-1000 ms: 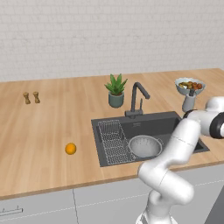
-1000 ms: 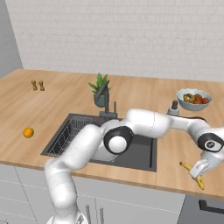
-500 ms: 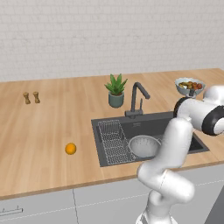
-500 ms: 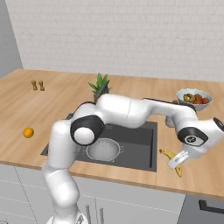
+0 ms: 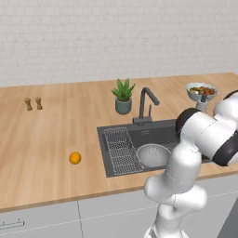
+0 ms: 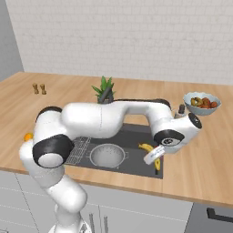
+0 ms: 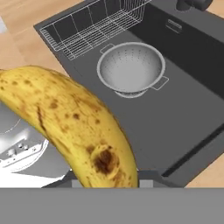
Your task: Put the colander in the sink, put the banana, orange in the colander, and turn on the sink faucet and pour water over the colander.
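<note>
My gripper (image 6: 153, 156) is shut on the banana (image 6: 149, 147), a spotted yellow fruit held just above the right part of the sink (image 6: 136, 136). In the hand view my fingers cover the banana's lower end. The colander (image 6: 107, 155) stands upright in the sink, left of the banana, and its bowl (image 7: 131, 68) holds nothing. Far to the left the orange (image 5: 75, 158) lies on the wooden counter. Behind the basin rises the dark faucet (image 5: 146, 105); no water runs from it.
A wire rack (image 5: 120, 148) fills the sink's left part. A potted plant (image 5: 123, 97) stands by the faucet and a white fruit bowl (image 6: 202, 102) at the back right. Two small shakers (image 5: 33, 103) stand far left. My own arm spans the sink's front.
My gripper has carried the banana leftward from the counter on the right to above the sink's right part. Colander and orange have stayed put.
</note>
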